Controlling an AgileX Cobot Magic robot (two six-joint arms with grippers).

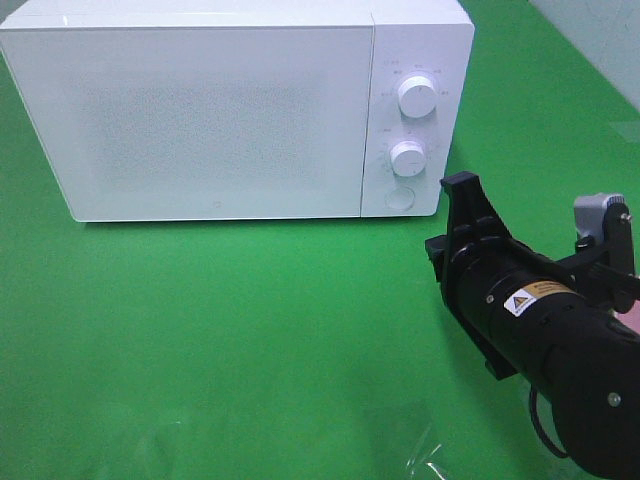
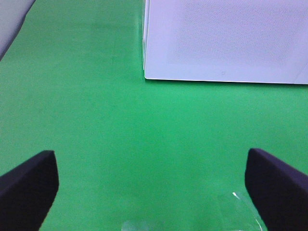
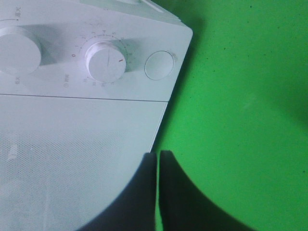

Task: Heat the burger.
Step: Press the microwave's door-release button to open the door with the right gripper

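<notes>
While your left gripper [image 2: 154,192] shows only in its own wrist view, you can see its fingers [image 2: 29,187] standing wide apart and holding nothing, high over the green cloth [image 1: 250,330]. Ahead of them sits the white microwave [image 1: 220,120], its door shut. You cannot tell where the burger is: no view shows it. On the microwave's right-hand panel are two knobs, the upper knob [image 1: 417,96] and the lower knob [image 1: 408,157], with a round button [image 1: 401,197] under them. Your right gripper [image 1: 462,185] is pressed fully together on nothing, just beside the microwave's lower right corner. Your right arm [image 1: 540,320] reaches in from the lower right, angled toward that panel. A clear plastic scrap [image 1: 430,460] lies on the cloth near you, and a pale strip [image 1: 600,40] borders the cloth at far right.
</notes>
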